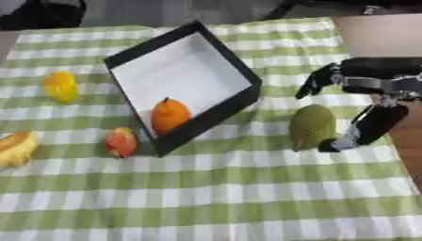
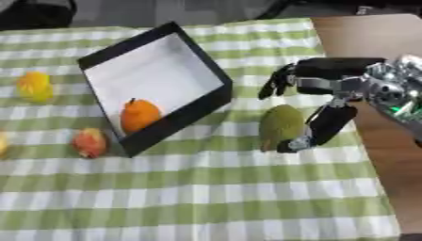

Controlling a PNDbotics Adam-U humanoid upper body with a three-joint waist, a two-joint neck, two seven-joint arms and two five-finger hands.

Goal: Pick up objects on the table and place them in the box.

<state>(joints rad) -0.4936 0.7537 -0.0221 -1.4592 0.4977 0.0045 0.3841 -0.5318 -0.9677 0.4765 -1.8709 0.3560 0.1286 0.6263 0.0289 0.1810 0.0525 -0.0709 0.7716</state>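
1. Around the box (image 1: 239,70), which is black outside and white inside, fruit is scattered: an orange (image 1: 170,115) sits inside it at the near corner, a red apple (image 1: 120,141) lies just outside that corner on the left, a yellow fruit (image 1: 61,86) lies further left, and a yellow-orange fruit (image 1: 15,148) shows at the left edge.
2. Nothing lies between the green fruit (image 2: 280,126) and the box's right wall; only cloth separates them.
3. The right hand (image 2: 317,124) is right beside the green fruit, on its right side, with its lower digit held above the fruit's near right edge and the other fingers (image 2: 276,84) spread above its far side, open, not closed round it.
4. The left hand shows in neither view.
5. The desk carries a green-and-white checked cloth (image 1: 214,197); bare brown desk (image 2: 362,35) shows along the right.
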